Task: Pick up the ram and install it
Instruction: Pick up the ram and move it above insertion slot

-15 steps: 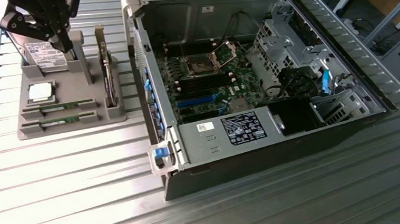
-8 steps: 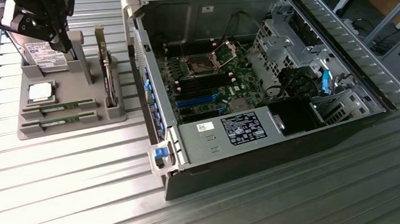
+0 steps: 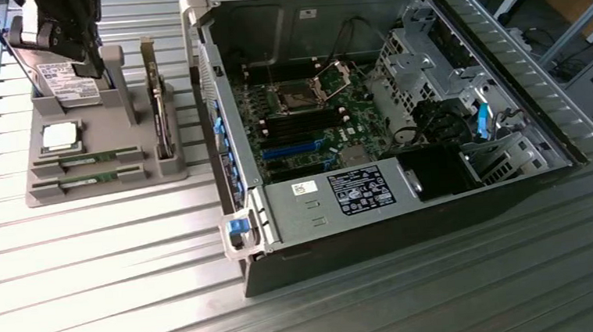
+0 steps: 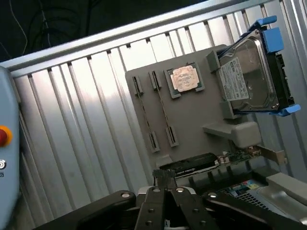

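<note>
Green ram (image 4: 145,115) and its twin (image 4: 164,110) both sit edge-up in the grey holder (image 4: 192,110). They are ahead of and below my end effector (image 4: 165,178), past the expansion card (image 4: 192,164) that lies nearest its tips. End effector closed and empty, hovering clear of the holder. Open computer case (image 3: 202,79) lies well off to one side of it; memory slots on the motherboard (image 3: 319,106) look unfilled. Judgement: task at its start. No stick grasped, lifted or seated; pickup, carry and installation all remain.
</note>
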Tool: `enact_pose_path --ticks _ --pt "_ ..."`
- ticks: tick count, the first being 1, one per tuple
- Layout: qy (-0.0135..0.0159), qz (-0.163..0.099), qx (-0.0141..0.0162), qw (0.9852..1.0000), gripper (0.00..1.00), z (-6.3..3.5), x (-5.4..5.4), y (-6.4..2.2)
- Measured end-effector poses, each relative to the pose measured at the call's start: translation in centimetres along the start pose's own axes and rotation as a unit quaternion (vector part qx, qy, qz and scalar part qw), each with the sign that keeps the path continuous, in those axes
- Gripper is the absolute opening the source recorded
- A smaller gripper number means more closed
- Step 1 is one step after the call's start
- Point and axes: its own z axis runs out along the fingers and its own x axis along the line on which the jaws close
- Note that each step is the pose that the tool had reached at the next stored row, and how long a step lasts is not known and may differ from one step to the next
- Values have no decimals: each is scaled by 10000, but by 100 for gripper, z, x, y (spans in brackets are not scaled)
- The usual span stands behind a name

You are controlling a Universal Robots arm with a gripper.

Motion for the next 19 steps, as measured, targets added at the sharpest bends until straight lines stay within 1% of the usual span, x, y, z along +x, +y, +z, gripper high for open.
enact_pose_path --ticks 1,2,3,4,5,7,8,9,10,15,16,17,19 --pt "7 -147 -5 9999 11 0 0 0" --pt "15 -332 -12 9994 11 0 0 0" --pt "23 -520 -19 9986 11 0 0 0" --pt "33 -718 -26 9974 11 0 0 0" --pt "45 -1000 -36 9950 11 0 0 0" --pt "61 -1335 -49 9910 11 0 0 0" --pt "71 -1569 -57 9876 11 0 0 0" --pt "78 -1718 -63 9851 11 0 0 0" --pt "79 -1740 -63 9847 11 0 0 0" --pt "75 -1740 -64 9847 11 -1 2 0" --pt "74 -1740 -64 9847 17 0 3 -1" --pt "74 -1740 -64 9847 29 0 3 -1" --pt "74 -1740 -64 9847 42 0 3 -1"
